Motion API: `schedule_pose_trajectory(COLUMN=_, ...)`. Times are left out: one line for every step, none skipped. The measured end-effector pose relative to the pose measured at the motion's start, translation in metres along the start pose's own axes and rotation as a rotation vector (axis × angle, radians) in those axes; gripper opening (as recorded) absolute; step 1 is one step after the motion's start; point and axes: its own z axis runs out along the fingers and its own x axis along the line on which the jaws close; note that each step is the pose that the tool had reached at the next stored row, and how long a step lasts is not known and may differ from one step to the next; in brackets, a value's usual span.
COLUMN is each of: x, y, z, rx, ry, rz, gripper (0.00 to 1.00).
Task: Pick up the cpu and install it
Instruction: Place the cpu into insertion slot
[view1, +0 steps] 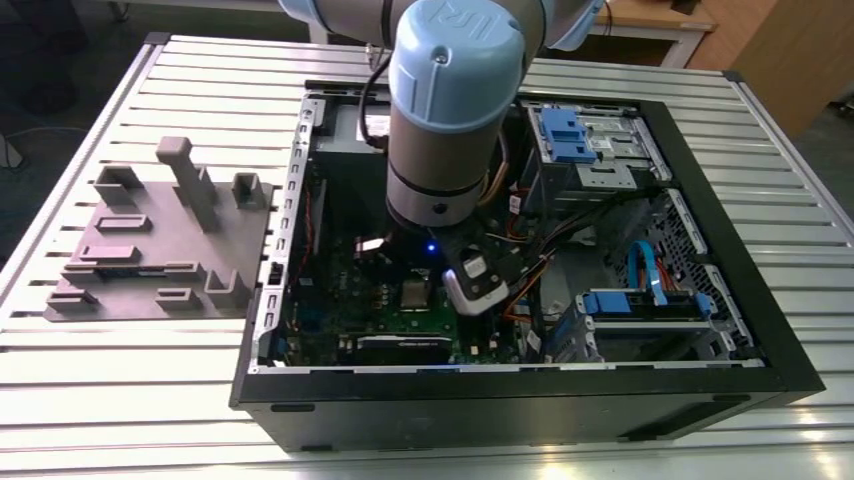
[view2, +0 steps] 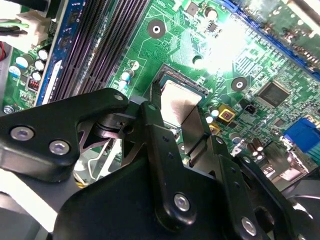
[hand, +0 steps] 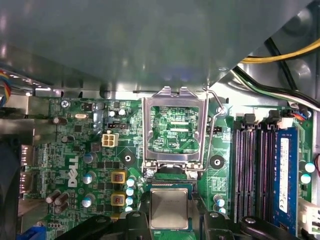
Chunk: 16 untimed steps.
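Note:
The cpu (hand: 169, 208), a small square chip with a silver-grey top, lies level with the motherboard socket, below the raised load plate (hand: 174, 125). In the second wrist view the cpu (view2: 176, 100) sits between two black fingers (view2: 154, 112), which press on its two opposite edges. My gripper (view2: 177, 107) is shut on it. From the exterior view the arm reaches straight down into the open computer case (view1: 747, 300), and the cpu (view1: 418, 292) shows as a pale square on the green board.
Black memory slots (hand: 250, 165) and a blue memory stick (hand: 283, 175) run beside the socket. A socket lever (hand: 218, 112) stands open. Cables (view1: 587, 225) and blue drive bays (view1: 574, 135) crowd the case. A purple-grey tray (view1: 160, 245) lies at the exterior view's left.

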Motion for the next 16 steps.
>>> schedule_pose_trajectory(x=0.0001, y=-0.0003, z=0.0, rx=0.0, ry=-0.0002, rz=0.006, gripper=0.42)
schedule_pose_trajectory(x=0.0, y=-0.0006, z=0.0, rx=-0.0001, ry=-0.0005, rz=0.012, gripper=0.42)
schedule_pose_trajectory(x=0.0, y=-0.0007, z=0.0, rx=-0.0002, ry=-0.0007, rz=0.017, gripper=0.42)
schedule_pose_trajectory(x=-0.0001, y=-0.0007, z=0.0001, rx=-0.0003, ry=-0.0008, rz=0.02, gripper=0.42)
schedule_pose_trajectory(x=-0.0001, y=-0.0007, z=0.0002, rx=-0.0004, ry=-0.0009, rz=0.021, gripper=0.42)
schedule_pose_trajectory(x=-0.0001, y=-0.0008, z=0.0003, rx=-0.0005, ry=-0.001, rz=0.021, gripper=0.42)
schedule_pose_trajectory(x=-0.0001, y=-0.0008, z=0.0002, rx=-0.0004, ry=-0.0009, rz=0.021, gripper=0.42)
schedule_pose_trajectory(x=-0.0001, y=-0.0008, z=0.0003, rx=-0.0003, ry=-0.0009, rz=0.022, gripper=0.42)
schedule_pose_trajectory(x=-0.0001, y=-0.0008, z=0.0003, rx=-0.0003, ry=-0.0009, rz=0.023, gripper=0.42)
schedule_pose_trajectory(x=-0.0001, y=-0.0008, z=0.0003, rx=-0.0003, ry=-0.001, rz=0.023, gripper=0.42)
schedule_pose_trajectory(x=-0.0003, y=-0.0008, z=0.0004, rx=-0.0004, ry=-0.001, rz=0.024, gripper=0.42)
schedule_pose_trajectory(x=-0.0003, y=-0.0008, z=0.0005, rx=-0.0004, ry=-0.001, rz=0.024, gripper=0.42)
schedule_pose_trajectory(x=-0.0003, y=-0.0009, z=0.0005, rx=-0.0004, ry=-0.0011, rz=0.024, gripper=0.42)
schedule_pose_trajectory(x=-0.0004, y=-0.0011, z=0.0007, rx=-0.0006, ry=-0.0012, rz=0.024, gripper=0.42)
schedule_pose_trajectory(x=-0.0004, y=-0.0012, z=0.0008, rx=-0.0006, ry=-0.0011, rz=0.024, gripper=0.42)
schedule_pose_trajectory(x=-0.0005, y=-0.0013, z=0.0009, rx=-0.0006, ry=-0.0011, rz=0.025, gripper=0.42)
